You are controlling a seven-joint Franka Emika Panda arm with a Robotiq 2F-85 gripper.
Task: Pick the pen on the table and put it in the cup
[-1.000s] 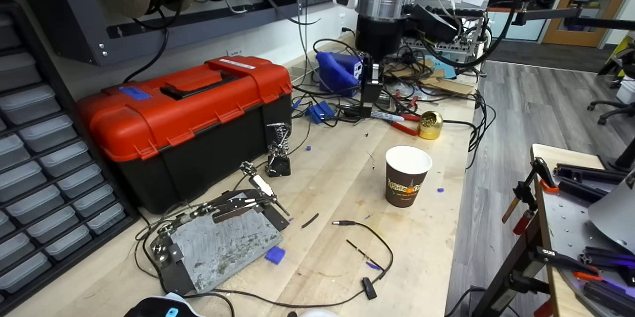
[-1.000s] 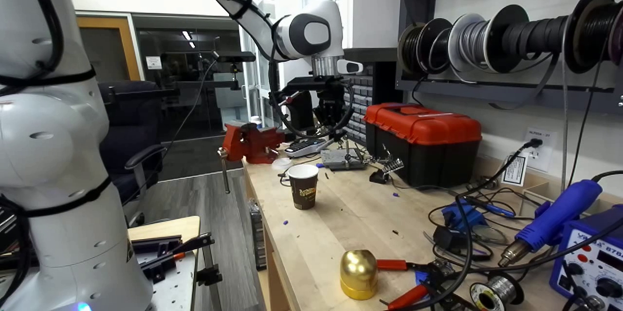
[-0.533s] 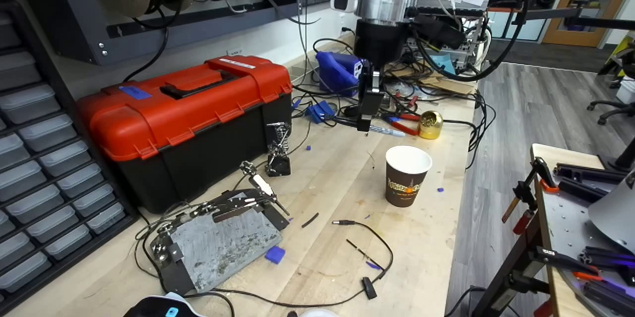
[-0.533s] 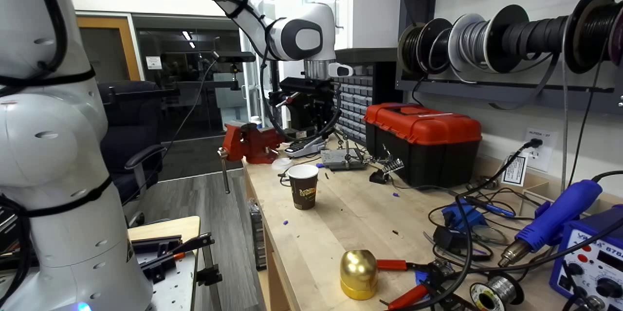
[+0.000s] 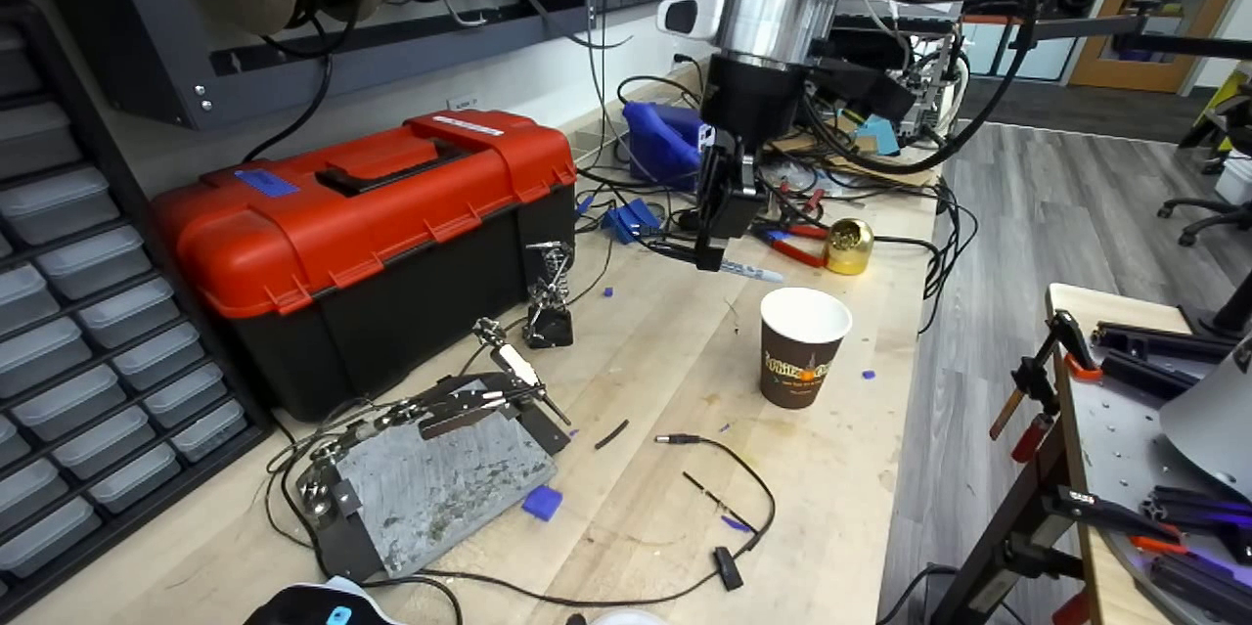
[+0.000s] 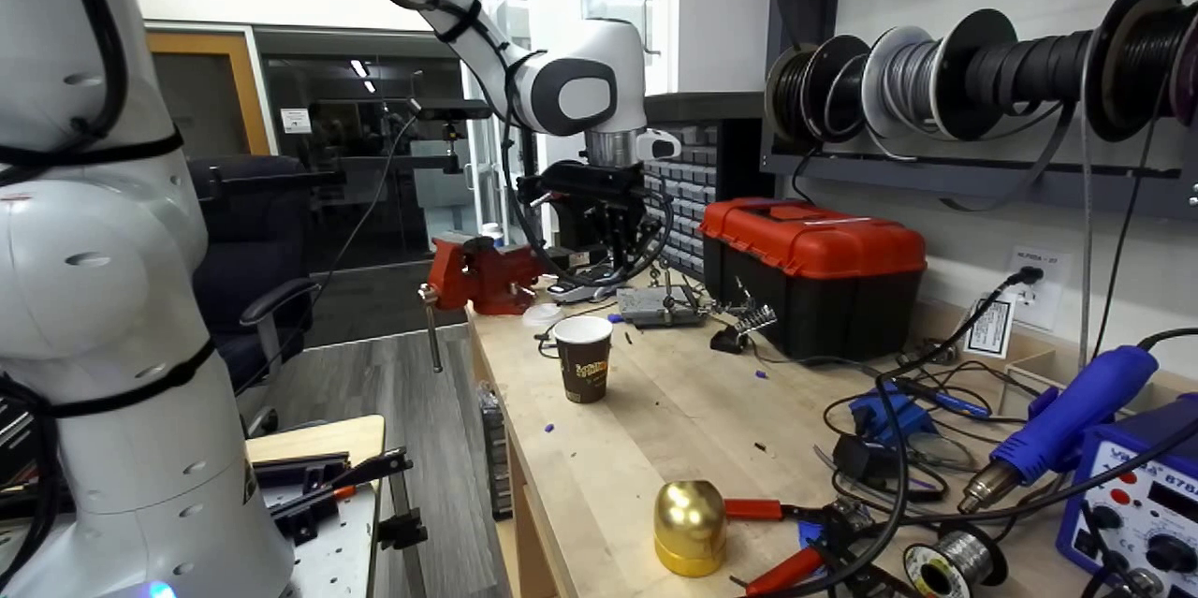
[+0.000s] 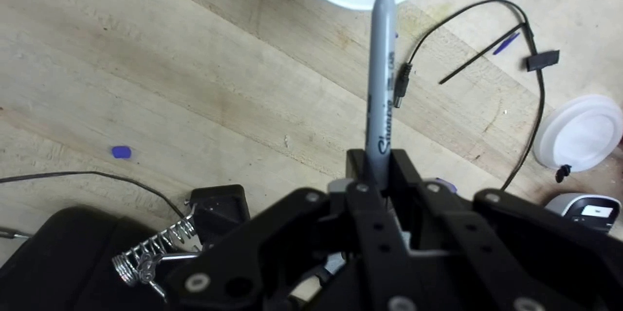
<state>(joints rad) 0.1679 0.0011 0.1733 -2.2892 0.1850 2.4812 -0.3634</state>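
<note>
Table [image 5: 665,351] beneath, pen [image 7: 381,77] lengthwise toward cup [image 5: 797,361]

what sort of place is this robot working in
Probably an electronics workshop or lab: spools of wire are racked above the workbench, a blue unit with knobs looks like a soldering or hot-air station, and a red vise sits at the bench's edge.
</note>
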